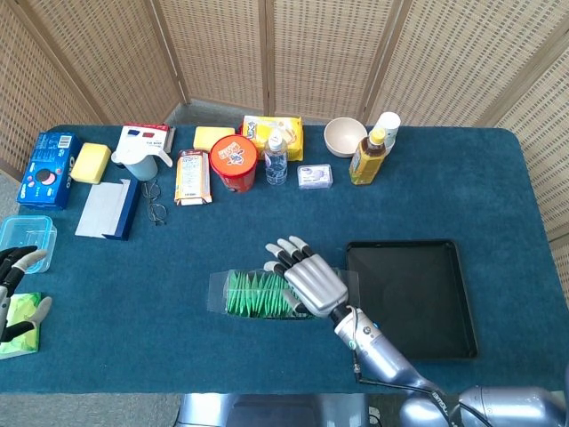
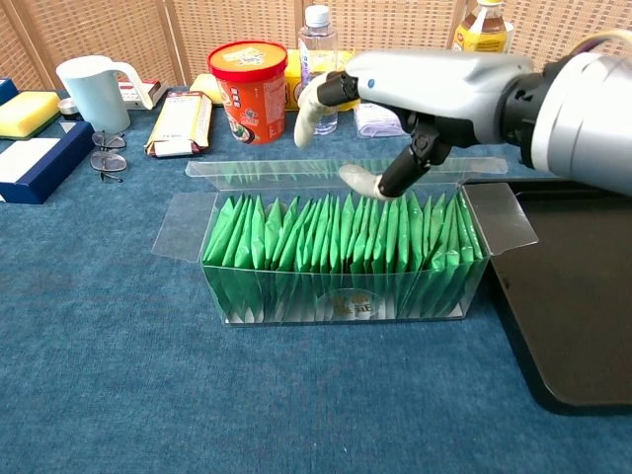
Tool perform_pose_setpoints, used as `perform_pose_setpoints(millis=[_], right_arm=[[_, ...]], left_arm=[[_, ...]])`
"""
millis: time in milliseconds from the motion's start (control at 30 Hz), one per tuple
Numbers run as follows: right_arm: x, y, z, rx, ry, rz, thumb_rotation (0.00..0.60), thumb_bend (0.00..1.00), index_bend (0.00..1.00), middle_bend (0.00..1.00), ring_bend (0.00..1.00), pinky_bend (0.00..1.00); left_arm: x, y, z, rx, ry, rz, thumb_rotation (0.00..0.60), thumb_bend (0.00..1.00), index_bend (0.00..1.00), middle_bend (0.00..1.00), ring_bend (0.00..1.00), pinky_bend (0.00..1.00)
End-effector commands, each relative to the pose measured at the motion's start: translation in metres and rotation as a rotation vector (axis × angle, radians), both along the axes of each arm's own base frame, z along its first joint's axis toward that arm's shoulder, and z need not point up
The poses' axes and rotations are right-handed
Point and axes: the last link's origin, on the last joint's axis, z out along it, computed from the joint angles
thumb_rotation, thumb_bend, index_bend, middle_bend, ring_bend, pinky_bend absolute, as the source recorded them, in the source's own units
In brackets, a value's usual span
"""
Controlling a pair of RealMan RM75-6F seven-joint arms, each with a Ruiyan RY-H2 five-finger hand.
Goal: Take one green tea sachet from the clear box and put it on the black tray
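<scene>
The clear box (image 2: pixel 341 296) stands open near the table's front, packed with several upright green tea sachets (image 2: pixel 326 237); in the head view the box (image 1: pixel 233 294) lies left of the black tray (image 1: pixel 411 298). My right hand (image 2: pixel 415 89) hovers over the box's back right part, fingers spread and pointing left, thumb tip just above the sachet tops, holding nothing. The head view shows this hand (image 1: pixel 307 277) covering the box's right half. My left hand (image 1: pixel 18 298) stays at the far left table edge, fingers apart, holding nothing. The tray (image 2: pixel 578 286) is bare.
Along the back stand a red cup (image 2: pixel 248 89), water bottle (image 2: pixel 318 67), white pitcher (image 2: pixel 91 92), snack packet (image 2: pixel 179 123), bowl (image 1: pixel 344 136) and yellow bottle (image 1: pixel 368 157). A blue case (image 2: pixel 35 158) and glasses (image 2: pixel 107 158) lie left.
</scene>
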Motion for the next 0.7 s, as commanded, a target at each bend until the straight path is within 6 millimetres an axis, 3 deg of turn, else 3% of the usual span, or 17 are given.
perform_pose_setpoints(millis=[33,467,700], right_arm=[[0.000,-0.003,0.001,-0.003,0.016,0.000,0.600,0.55,0.31,0.12,0.07,0.08],[0.001,-0.015,0.006,-0.009,0.077,-0.005,0.600,0.67,0.47,0.16,0.09,0.08],[0.004,-0.020,0.007,-0.010,0.092,-0.007,0.600,0.67,0.54,0.17,0.09,0.08]], left_arm=[[-0.001,0.000,0.000,0.000,-0.001,0.001,0.600,0.30,0.19,0.18,0.15,0.25],[-0.002,0.000,0.000,0.005,-0.003,-0.004,0.600,0.30,0.19,0.18,0.15,0.25],[-0.003,0.000,0.001,0.006,-0.006,-0.001,0.600,0.30,0.19,0.18,0.15,0.25]])
